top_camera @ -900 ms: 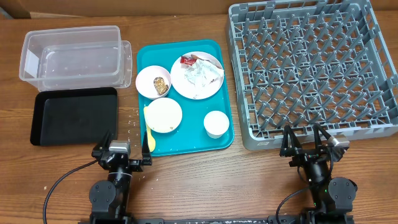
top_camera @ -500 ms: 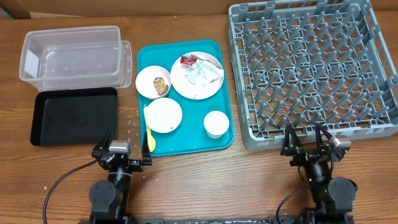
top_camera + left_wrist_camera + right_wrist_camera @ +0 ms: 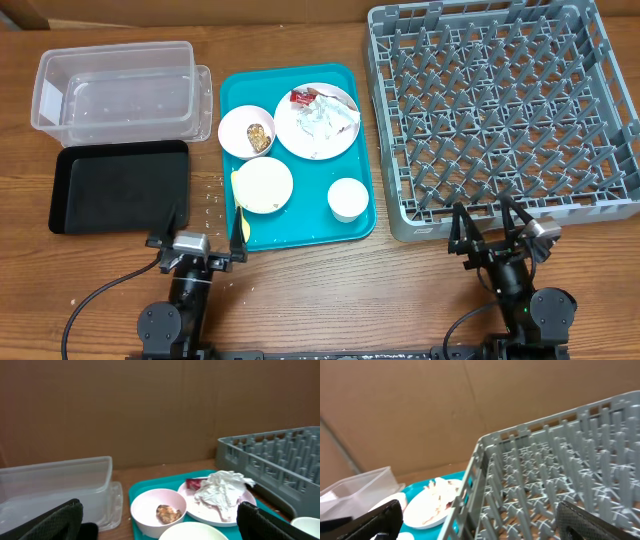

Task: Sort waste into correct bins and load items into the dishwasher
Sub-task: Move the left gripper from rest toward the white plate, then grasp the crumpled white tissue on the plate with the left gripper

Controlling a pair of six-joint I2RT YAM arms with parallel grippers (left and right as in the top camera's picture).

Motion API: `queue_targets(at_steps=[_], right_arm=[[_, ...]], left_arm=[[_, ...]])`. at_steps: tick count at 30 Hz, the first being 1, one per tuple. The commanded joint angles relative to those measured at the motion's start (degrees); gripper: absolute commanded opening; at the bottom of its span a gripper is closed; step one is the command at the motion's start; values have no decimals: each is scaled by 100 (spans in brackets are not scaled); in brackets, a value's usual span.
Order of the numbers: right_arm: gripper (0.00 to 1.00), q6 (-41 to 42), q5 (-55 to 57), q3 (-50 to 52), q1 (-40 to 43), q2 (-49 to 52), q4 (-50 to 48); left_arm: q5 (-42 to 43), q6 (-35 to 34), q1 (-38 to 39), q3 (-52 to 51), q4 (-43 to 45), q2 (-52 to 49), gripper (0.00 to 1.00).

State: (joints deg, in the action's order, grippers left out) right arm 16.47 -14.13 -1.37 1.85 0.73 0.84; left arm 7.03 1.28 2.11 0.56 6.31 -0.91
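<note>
**Ahead of two open pincers, a crowded tray left little room for error**

Just ahead of the left pincer (image 3: 204,226), whose jaws stood wide and empty, lay the yellow spoon (image 3: 242,222) on the near edge of the teal tray (image 3: 300,232), close against the large bowl (image 3: 263,185) beyond it. A descent there could have nudged the bowl or flicked the spoon onto the surface (image 3: 330,290). The spoon looked thin and flat, so a shallow grasp might have slipped.

Farther ahead and to the right, crumpled paper (image 3: 325,120) with a red wrapper (image 3: 303,97) sat on the plate (image 3: 293,137); a loose pinch risked dragging the plate or shedding scraps. The small bowl (image 3: 240,125) beside it held a brown lump (image 3: 259,135). Scattered rice (image 3: 210,200) speckled the surface ahead, likely too fine for jaws to gather. The black tray (image 3: 120,185) lay ahead to the left, the clear tub (image 3: 115,90) beyond that.

The right pincer (image 3: 484,222), likewise spread and holding nothing, faced the near wall of the grey rack (image 3: 500,110), close enough that a forward move without lift could have struck it. The cup (image 3: 348,198) stood to its left on the tray.
</note>
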Motion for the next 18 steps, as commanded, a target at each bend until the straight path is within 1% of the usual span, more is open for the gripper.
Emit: queue_targets(at_steps=[1,4,7,12,15,16,18], right_arm=[[100,-42,-254,-621,15,-39,11],[100,-195,-273,-1113,15,127,247],[100,-505,-501,-1792,15,538,608],[100,-850,-748,-3014,15,1552,1412],[100,-1102,-785,-3882,15,2347,2140],[100,-1102,-785,-4068,15,2522,2304],[100,-1102,-787,-4625,15,3038,2813]], left_arm=[[308,-2,-48,378,-35,-94,100],[308,2,-48,905,-205,-457,100],[341,22,-48,1646,-420,-1147,100],[868,402,-48,3294,-1154,-2837,100],[955,833,-46,4688,-1937,-4183,100],[955,896,-48,4992,-2116,-4468,100],[960,949,-46,5987,-2721,-5357,100]])
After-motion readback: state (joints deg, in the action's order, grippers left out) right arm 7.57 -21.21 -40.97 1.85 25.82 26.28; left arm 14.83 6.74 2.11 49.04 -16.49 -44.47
